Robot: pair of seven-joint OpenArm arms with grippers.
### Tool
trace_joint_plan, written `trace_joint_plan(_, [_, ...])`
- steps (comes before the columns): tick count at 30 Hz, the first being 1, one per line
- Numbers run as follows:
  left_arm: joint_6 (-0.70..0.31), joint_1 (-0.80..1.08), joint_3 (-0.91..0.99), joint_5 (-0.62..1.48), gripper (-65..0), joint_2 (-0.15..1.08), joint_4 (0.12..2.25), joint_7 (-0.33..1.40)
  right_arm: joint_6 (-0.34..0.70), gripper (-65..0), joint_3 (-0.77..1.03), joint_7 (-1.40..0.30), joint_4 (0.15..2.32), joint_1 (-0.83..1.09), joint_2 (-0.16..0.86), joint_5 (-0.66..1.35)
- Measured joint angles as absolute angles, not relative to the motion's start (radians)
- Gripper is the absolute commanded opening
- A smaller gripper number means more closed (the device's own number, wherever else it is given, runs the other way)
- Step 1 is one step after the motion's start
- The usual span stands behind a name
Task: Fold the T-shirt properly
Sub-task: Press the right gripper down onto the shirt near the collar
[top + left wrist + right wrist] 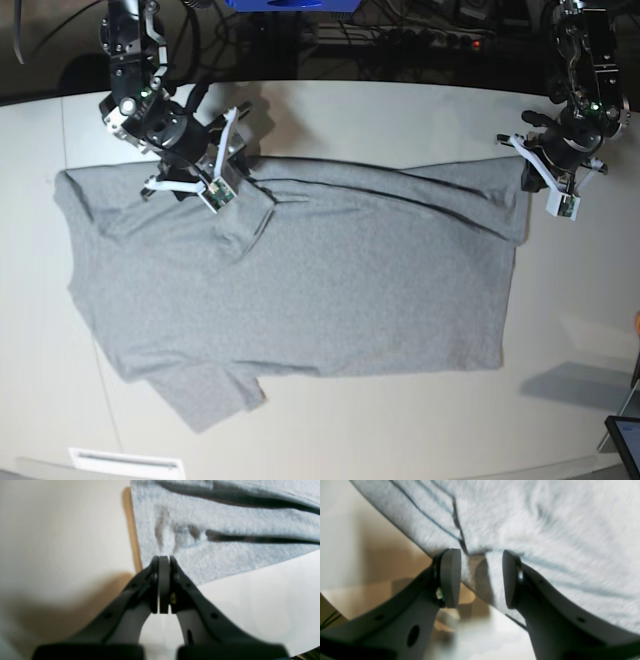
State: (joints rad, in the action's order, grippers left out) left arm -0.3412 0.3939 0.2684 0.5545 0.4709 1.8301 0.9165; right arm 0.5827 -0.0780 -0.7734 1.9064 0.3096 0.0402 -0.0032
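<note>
At the far edge of the desk, toward its left corner in the base view, your right gripper stands with its jaws apart, above the far edge of the T-shirt. In the right wrist view the grey cloth lies well below the open pads, and neither pad presses on it, so nothing is held there yet. Out by the far right corner, your left gripper has its jaws pressed together, pad on pad. In the left wrist view its tips sit above the shirt's hem corner, yet no cloth shows between the pads; it looks empty to me, hanging above the fabric rather than pinching it.

The T-shirt itself lies spread nearly flat across the middle of the desk, plain side up, hem toward the right edge, collar and sleeves toward the left, with a few long creases near the far edge.

You appear to be at the grasping stage of the first fold. Next, lower the right jaws and close them on the cloth, and open the left ones to take the hem corner. Make sure each grip catches both layers before you lift.
</note>
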Motion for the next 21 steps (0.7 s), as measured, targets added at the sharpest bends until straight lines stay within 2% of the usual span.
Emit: trace_joint_plan(21, [-0.342, 0.413, 0.268, 0.553, -65.0, 0.443, 1.83, 0.917, 0.577, -39.3, -0.076, -0.769, 1.811, 0.268, 0.008, 0.0])
